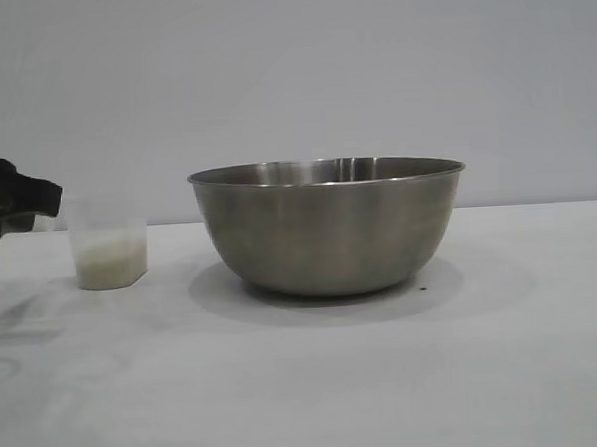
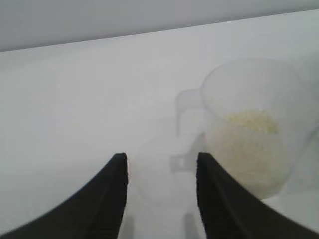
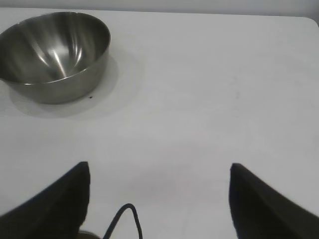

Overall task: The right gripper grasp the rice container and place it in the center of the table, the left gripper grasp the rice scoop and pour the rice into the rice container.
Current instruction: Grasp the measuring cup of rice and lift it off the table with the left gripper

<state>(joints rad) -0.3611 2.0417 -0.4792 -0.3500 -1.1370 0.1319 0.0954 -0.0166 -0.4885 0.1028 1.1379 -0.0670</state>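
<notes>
Just ahead of the left gripper (image 2: 159,164), whose fingers are spread and hold nothing, we see the cup (image 1: 107,244) with rice (image 2: 250,122). To the right of it stands the bowl (image 1: 329,225). Well back, the right gripper (image 3: 159,172) gapes wide.

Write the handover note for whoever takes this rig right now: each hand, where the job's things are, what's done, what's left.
Left hand: open, holding nothing, at the rice scoop's handle; one finger is next to the cup wall.
Right hand: open, empty, over bare table, away from the rice container.
Rice container: upright mid-table, no rice in it.
Rice scoop: upright on the table beside the container, rice inside.
Done: container placed.
Left: grasp scoop, lift, pour the rice into the container.
</notes>
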